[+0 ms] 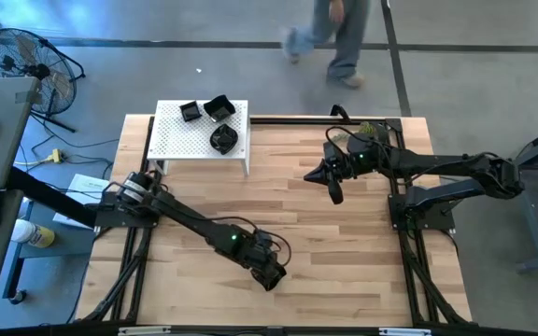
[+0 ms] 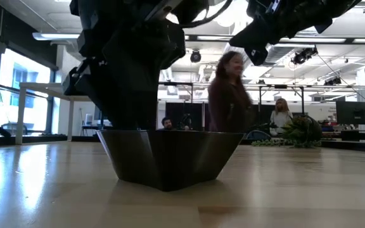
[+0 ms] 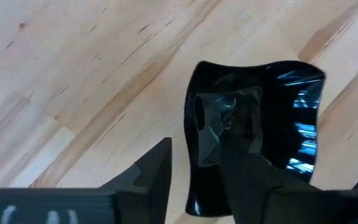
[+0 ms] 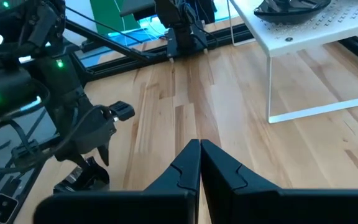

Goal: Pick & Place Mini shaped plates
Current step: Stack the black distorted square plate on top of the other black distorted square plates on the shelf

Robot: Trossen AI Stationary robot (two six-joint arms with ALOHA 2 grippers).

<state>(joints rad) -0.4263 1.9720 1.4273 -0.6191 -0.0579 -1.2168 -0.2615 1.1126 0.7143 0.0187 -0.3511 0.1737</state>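
A glossy black square plate with a wavy rim (image 3: 284, 118) stands flat on the wood at the table's near middle (image 2: 170, 158). My left gripper (image 3: 197, 146) is open above it (image 1: 271, 273), one finger inside the dish and one outside its wall. In the high view the gripper hides this plate. Three more black plates (image 1: 223, 140) rest on the white perforated stand (image 1: 180, 145) at the far left. My right gripper (image 4: 199, 146) is shut and holds nothing. It hangs over bare wood right of centre (image 1: 334, 189). My left gripper comes from above, pointing down, and straddles the plate's side wall (image 3: 188, 162). The outer finger (image 3: 157, 171) stands apart from the wall, with wood showing between. Whether the inner finger (image 3: 244, 168) touches the dish's floor I cannot tell. The plate sits flat on the table.
The stand's legs (image 4: 271, 87) rise from the far left part of the table. A green sprig (image 2: 303, 130) lies near the far right corner. A person (image 1: 339, 37) walks beyond the far edge, and a fan (image 1: 26, 65) stands off the left side. Bare wood lies between the arms.
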